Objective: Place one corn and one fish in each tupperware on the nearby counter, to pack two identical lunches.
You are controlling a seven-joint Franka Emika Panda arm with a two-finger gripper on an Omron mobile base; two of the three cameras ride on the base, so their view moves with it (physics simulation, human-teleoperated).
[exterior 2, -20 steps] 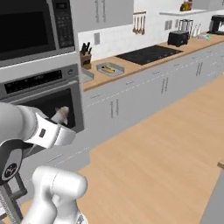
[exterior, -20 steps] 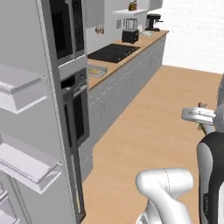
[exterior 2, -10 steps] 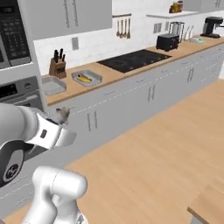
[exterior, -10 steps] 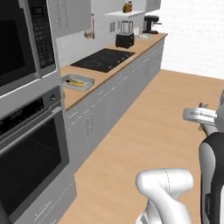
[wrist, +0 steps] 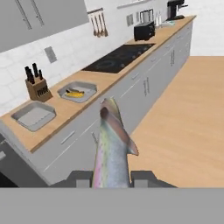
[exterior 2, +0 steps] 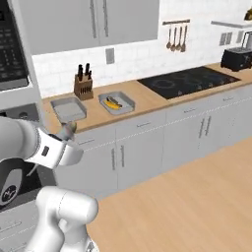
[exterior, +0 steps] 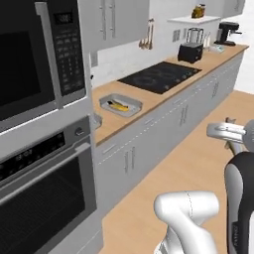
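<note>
**A:** Two tupperware trays sit on the desk (wrist: 105, 83). In the hand view the near tupperware (wrist: 33, 115) is at about nine o'clock and looks bare; the far tupperware (wrist: 78, 91) at about ten o'clock has a yellow corn (wrist: 75, 93) in it.

**B:** And the claw (wrist: 110, 180)?

**A:** Clamped tight on a fish (wrist: 112, 148), gripped at one end so the body sticks straight out ahead, up toward twelve o'clock. That keeps it clear of the fingers for a clean drop.

**B:** Is there a fish beside that corn already?

**A:** Possibly; there's a dark streak next to the yellow, too small to be sure.

**B:** Why is it carried so high?

**A:** My guess: the robot is well apart from the desk, so the fish rides above the cabinet fronts until it arrives. The knife block (wrist: 36, 85) stands just behind the near tray.
</note>
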